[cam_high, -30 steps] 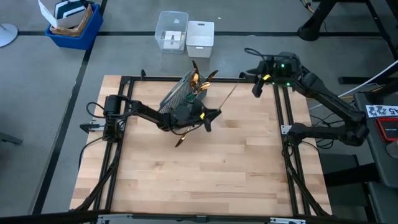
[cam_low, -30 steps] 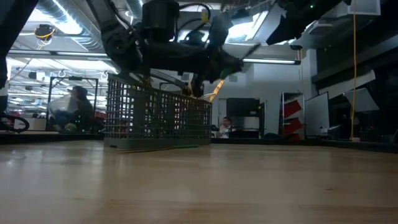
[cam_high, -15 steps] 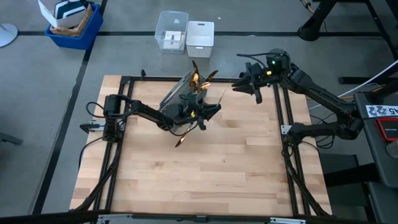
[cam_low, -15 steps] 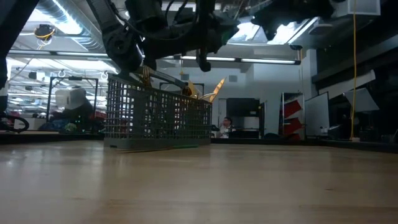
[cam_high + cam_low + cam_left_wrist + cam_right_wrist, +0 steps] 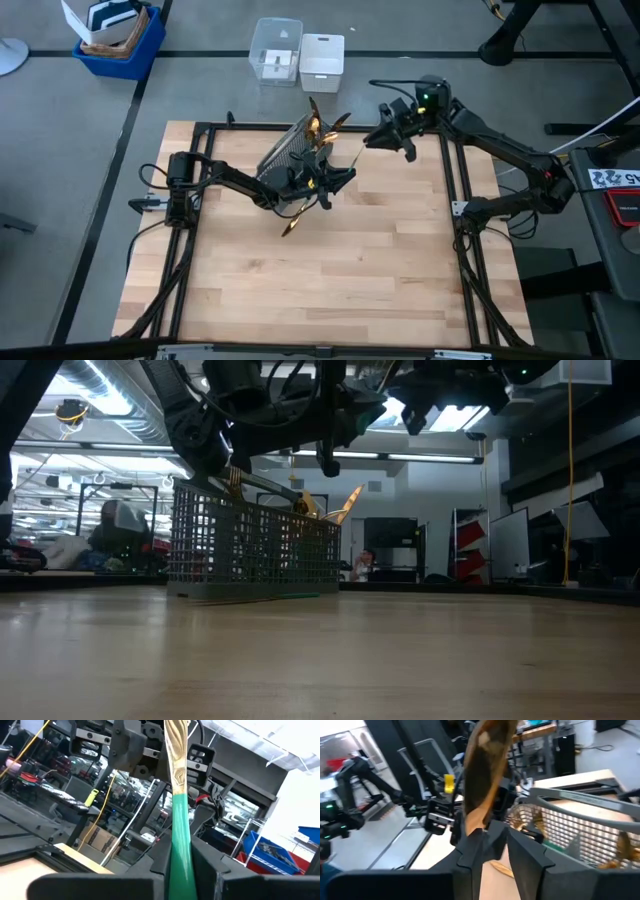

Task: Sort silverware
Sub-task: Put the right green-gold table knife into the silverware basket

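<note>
High view puts both arms at the far side of the table, converging on the grey mesh caddy point(image 5: 290, 152), which stands upright with gold heads fanning out of it. The left gripper point(image 5: 335, 185), just beside the caddy, is clenched on one piece of the silverware point(image 5: 179, 835): its wrist view shows the teal-green handle pinched between the fingers point(image 5: 207, 865), gold end pointing away. The right gripper point(image 5: 385, 135) hangs near the caddy's far corner, part open at the same piece point(image 5: 487, 775), whose gold head rises between its fingers.

To do this step well, I'd say the right gripper should take the piece gently from the left, since the two wrists sit close and could clash.

Low view adds what the overhead cannot: another utensil point(image 5: 265, 596) lying flat on the table against the caddy's base.
</note>
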